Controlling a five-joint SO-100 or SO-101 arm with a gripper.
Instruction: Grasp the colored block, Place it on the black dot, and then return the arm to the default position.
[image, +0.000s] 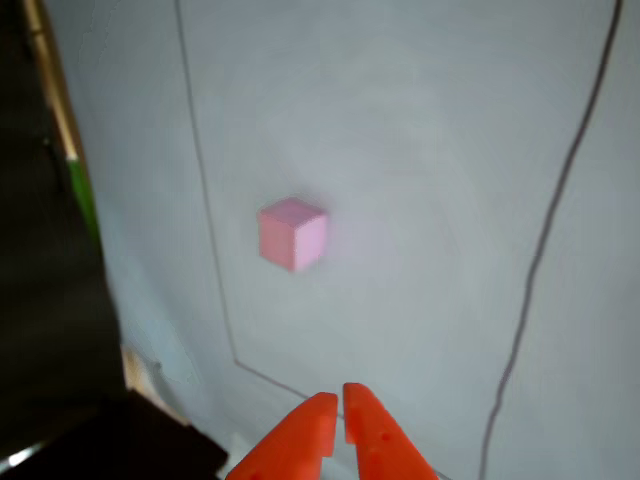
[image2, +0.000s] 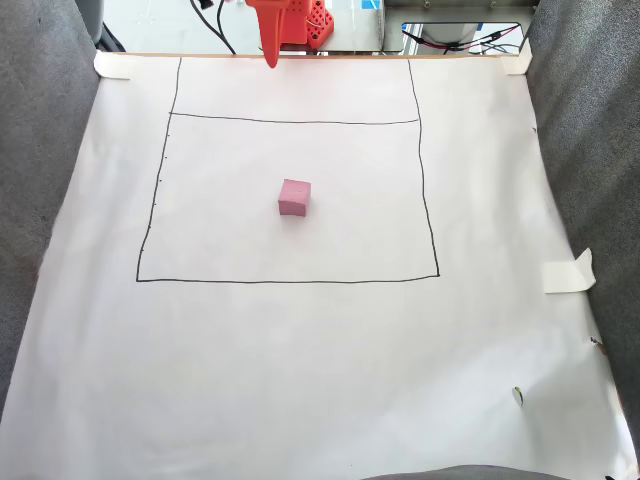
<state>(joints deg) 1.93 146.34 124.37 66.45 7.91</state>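
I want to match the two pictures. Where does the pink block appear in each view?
Other view: the pink block sits a little left of centre, above the orange jaws at the bottom edge, right of a thin drawn line.
Fixed view: the pink block lies near the middle of the drawn rectangle, on the white paper.
Shared landmark: the black drawn line that passes to the left of the block in the other view and below it in the fixed view.

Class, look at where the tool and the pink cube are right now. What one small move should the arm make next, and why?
Probably keep the tool shut and go on back to the default position, away from the cube. Its orange tips sit nearly together at the sheet's far edge in the fixed view, well short of the cube, which lies free inside the drawn rectangle. The black dot isn't visible, so whether the cube already covers it can't be told.
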